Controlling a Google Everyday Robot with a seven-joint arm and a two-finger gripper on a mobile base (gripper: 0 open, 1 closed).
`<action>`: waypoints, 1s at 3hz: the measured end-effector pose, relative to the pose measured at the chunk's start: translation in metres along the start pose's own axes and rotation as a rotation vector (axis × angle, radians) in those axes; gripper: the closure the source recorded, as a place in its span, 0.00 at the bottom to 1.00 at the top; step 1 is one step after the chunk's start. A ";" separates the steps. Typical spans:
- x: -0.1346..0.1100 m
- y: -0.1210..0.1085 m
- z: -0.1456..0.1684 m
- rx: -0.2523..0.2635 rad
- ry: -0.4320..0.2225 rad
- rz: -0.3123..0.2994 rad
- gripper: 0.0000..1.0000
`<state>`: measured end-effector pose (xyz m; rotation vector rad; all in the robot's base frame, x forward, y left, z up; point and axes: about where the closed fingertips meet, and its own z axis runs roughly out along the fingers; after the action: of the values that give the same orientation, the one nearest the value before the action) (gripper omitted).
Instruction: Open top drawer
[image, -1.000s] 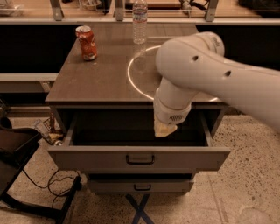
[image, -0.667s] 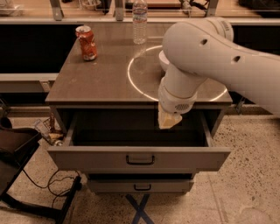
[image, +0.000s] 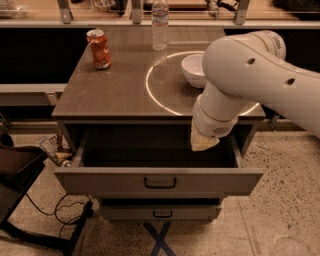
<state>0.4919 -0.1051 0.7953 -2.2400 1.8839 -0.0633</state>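
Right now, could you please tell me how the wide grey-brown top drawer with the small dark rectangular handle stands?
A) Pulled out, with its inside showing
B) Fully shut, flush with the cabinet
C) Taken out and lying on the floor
A: the front of the wide grey-brown top drawer stands well forward of the cabinet, its inside open to view, and the robot's gripper hangs over the right part of that opening.
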 end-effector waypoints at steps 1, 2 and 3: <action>0.014 0.011 0.020 0.032 -0.006 -0.017 1.00; 0.028 0.014 0.043 0.056 -0.021 -0.022 1.00; 0.035 0.012 0.058 0.072 -0.020 -0.028 1.00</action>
<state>0.4966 -0.1338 0.7326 -2.2112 1.8101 -0.1110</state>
